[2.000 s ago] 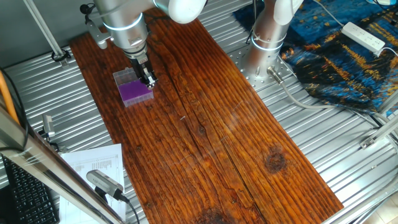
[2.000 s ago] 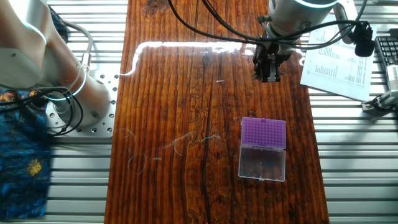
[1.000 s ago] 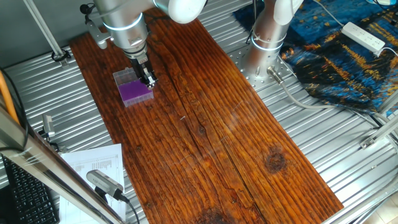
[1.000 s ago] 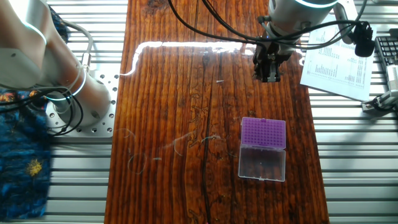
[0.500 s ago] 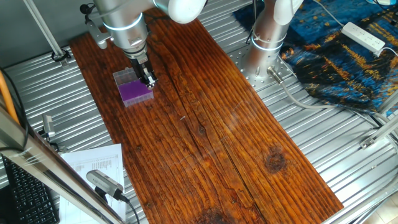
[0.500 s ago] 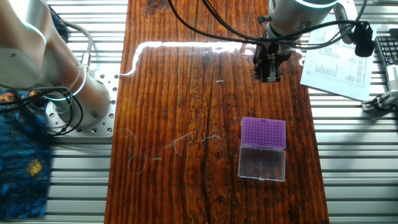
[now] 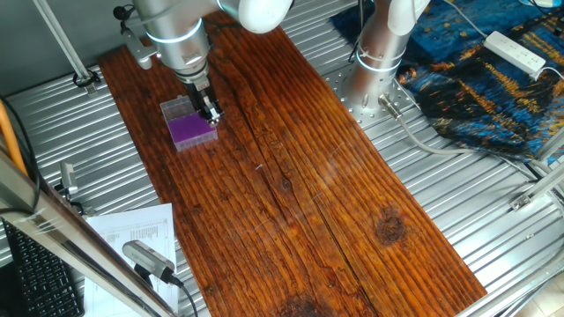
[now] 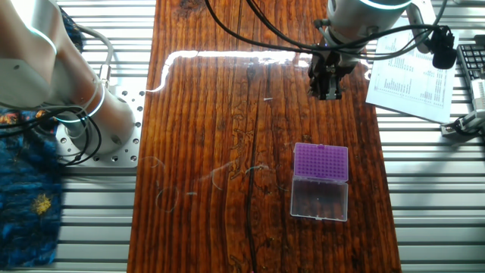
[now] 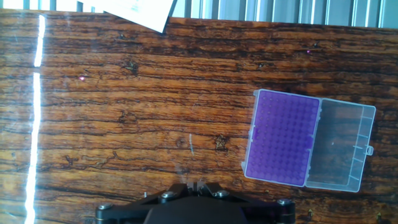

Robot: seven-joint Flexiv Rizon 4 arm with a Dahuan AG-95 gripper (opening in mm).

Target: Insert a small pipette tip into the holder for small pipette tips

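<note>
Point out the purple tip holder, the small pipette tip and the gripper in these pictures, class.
holder for small pipette tips [image 9: 280, 138], hand view: centre of the purple rack.
small pipette tip [image 9: 191, 145], hand view: middle of the pale sliver on the wood.
gripper [image 8: 327, 92], the other fixed view: between its dark fingertips.

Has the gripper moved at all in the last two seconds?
No. The gripper sits at the same spot relative to the purple holder and paper in both fixed views.
</note>
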